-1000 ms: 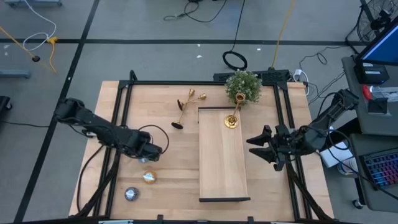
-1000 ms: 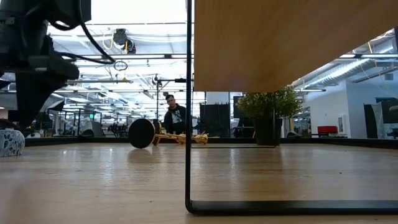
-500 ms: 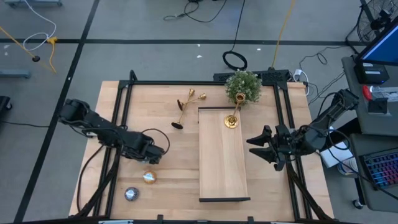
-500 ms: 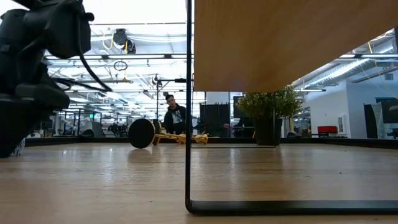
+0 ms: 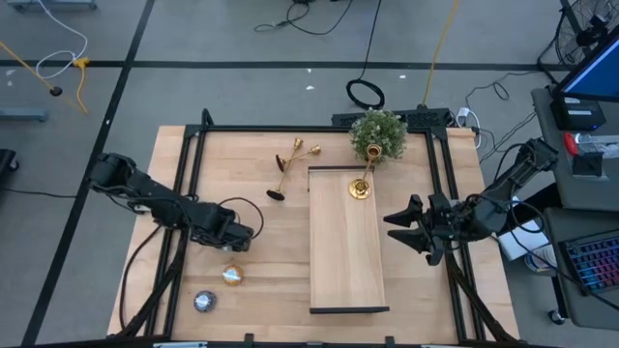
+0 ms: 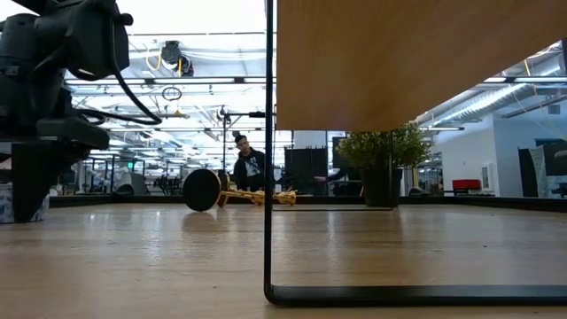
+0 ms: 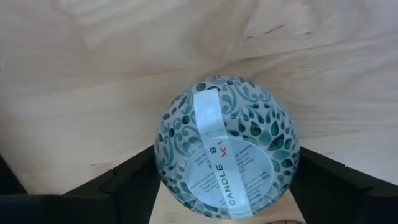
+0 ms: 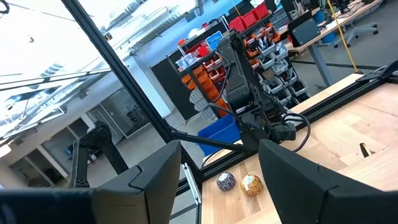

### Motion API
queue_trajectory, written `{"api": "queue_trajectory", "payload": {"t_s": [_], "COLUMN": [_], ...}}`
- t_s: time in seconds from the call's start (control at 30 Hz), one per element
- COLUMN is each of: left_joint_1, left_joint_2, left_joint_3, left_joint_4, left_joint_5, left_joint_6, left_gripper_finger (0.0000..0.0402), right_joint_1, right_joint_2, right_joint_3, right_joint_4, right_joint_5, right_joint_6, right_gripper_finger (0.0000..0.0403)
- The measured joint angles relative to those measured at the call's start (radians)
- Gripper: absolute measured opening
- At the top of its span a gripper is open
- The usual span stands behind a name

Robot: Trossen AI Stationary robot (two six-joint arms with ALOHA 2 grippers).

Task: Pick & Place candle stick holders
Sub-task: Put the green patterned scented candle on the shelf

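Observation:
My left gripper [image 5: 228,235] is at the table's left middle, closing on a round teal-patterned candle ball [image 7: 227,146] with a label. Two gold candle stick holders [image 5: 293,159] lie on their sides on the table at the far middle, also seen in the low view [image 6: 257,196]. A third [image 5: 361,187] stands on its base at the far end of the raised wooden board [image 5: 346,261]. My right gripper [image 5: 411,230] is open and empty, to the right of the board. My left gripper is closing on the ball's two opposite sides [image 7: 163,163] with its two fingers [image 7: 127,186], coming from above and pointing down. The ball's labelled face is turned toward the wrist. In the low view the ball [image 6: 4,201] sits at table level beside the finger.
A green potted plant [image 5: 377,133] stands at the board's far end. A yellow ball [image 5: 232,275] and a silvery ball [image 5: 204,302] lie near the front left. The board rests on a black wire frame [image 6: 268,177]. A person [image 6: 250,167] is in the room behind.
My left gripper has come down over the teal ball, which a second ago showed clear beside it in the low view. The ball has stayed on the table.

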State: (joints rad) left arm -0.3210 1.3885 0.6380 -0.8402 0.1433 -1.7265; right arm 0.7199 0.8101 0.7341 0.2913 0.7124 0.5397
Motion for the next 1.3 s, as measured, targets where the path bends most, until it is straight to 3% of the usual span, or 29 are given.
{"api": "queue_trajectory", "payload": {"t_s": [0.4,0.7,0.83,1.0,1.17,1.3], "left_joint_1": [0.000,0.000,0.000,0.000,0.000,0.000], "left_joint_2": [-0.023,-0.273,-0.408,-0.511,-0.508,-0.440], "left_joint_3": [0.017,0.064,0.065,0.065,0.065,0.067], "left_joint_4": [0.044,0.210,0.388,0.710,1.121,1.448], "left_joint_5": [-0.069,-0.311,-0.457,-0.563,-0.559,-0.489], "left_joint_6": [0.027,0.004,0.046,0.266,0.537,0.693], "left_gripper_finger": [0.0292,0.0292,0.0292,0.0291,0.0291,0.0291], "right_joint_1": [-0.013,-0.013,-0.013,-0.012,-0.012,-0.012], "right_joint_2": [0.000,0.000,0.000,0.004,0.023,0.055], "right_joint_3": [0.000,0.000,0.000,0.000,0.000,0.000], "right_joint_4": [0.000,0.005,0.024,0.101,0.179,0.234], "right_joint_5": [-0.002,-0.002,-0.002,-0.005,-0.006,-0.006], "right_joint_6": [0.016,0.011,-0.024,-0.110,-0.215,-0.304], "right_gripper_finger": [0.0212,0.0212,0.0212,0.0212,0.0212,0.0212]}}
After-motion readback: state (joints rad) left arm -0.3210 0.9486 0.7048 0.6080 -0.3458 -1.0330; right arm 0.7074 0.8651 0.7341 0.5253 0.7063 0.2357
